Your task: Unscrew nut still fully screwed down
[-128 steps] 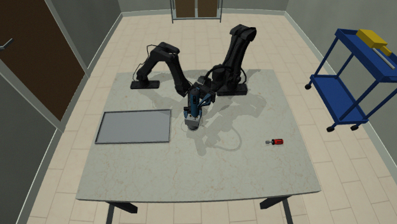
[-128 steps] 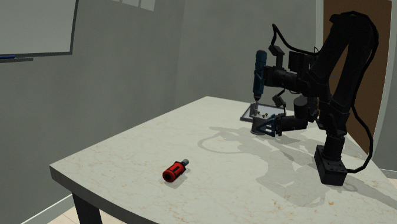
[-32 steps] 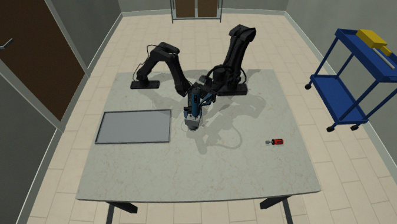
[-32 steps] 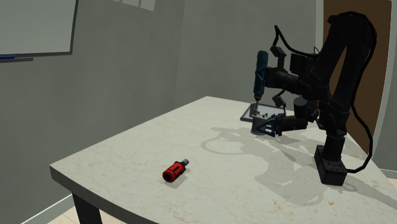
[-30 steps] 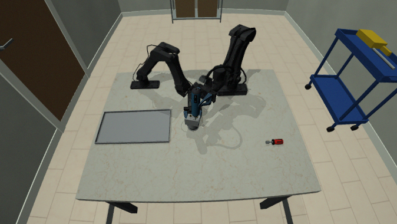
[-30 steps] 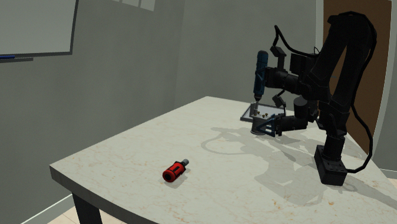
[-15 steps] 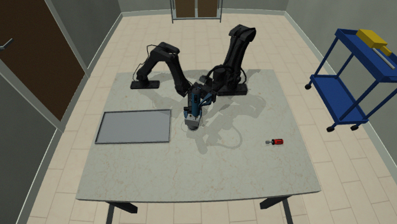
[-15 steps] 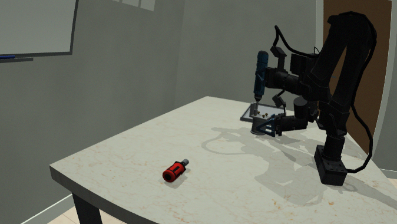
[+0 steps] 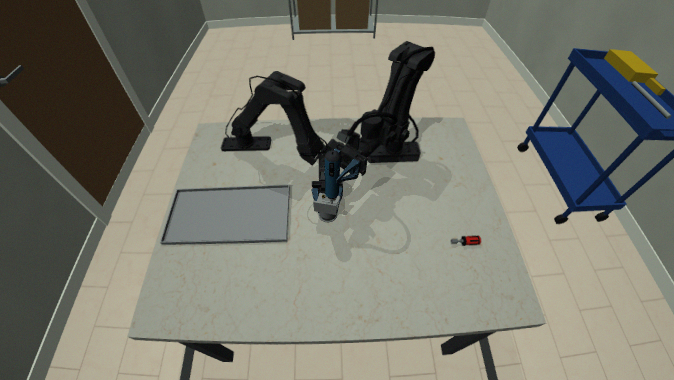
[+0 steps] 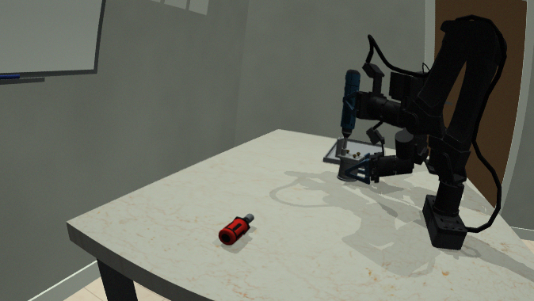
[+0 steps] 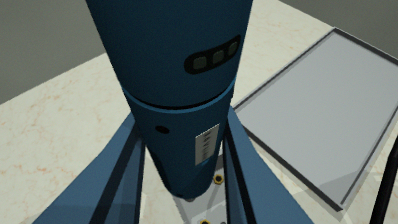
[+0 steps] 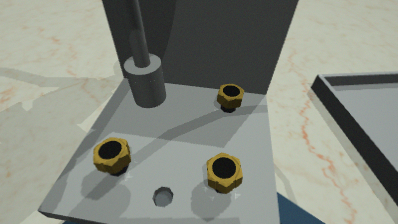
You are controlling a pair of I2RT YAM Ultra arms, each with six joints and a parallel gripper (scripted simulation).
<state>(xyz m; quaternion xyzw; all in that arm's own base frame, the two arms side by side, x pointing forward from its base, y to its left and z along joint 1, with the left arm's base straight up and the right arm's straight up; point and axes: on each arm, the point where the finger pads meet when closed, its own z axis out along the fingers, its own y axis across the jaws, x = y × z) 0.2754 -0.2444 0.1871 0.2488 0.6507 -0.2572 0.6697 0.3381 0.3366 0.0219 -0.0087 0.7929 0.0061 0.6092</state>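
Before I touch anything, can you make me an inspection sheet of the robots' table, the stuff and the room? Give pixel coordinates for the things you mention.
Surface: pale, veined table [image 9: 350,300] [image 10: 178,190] [image 11: 40,130] [image 12: 340,175].
Job: joint module [image 9: 328,216] [image 10: 345,174] standing, bracket [image 9: 326,206] [image 10: 339,147] [image 12: 215,40] on top; three brass nuts [image 10: 358,154] [image 11: 218,178] [image 12: 225,172] showing, any under the socket hidden.
Clutter: red-handled tool [image 9: 471,240] [image 10: 234,231] lying down; grey tray [image 9: 225,243] [image 11: 290,167] [image 12: 350,80] [image 10: 330,160], nothing seen inside.
Left end effector [image 9: 336,175] [image 10: 349,103] [image 11: 182,150]: holding the upright electric nut driver [image 9: 331,175] [image 10: 349,93] [image 11: 175,60] [image 12: 147,87].
Right end effector [image 9: 327,197] [image 10: 352,172] [image 12: 182,217]: fingers beside the module, grip unclear.
Cables: black cable [image 10: 500,190] [image 9: 414,127] looping beside one arm.
Surroundings: blue cart [image 9: 552,97] off the table, yellow object [image 9: 631,64] on it.
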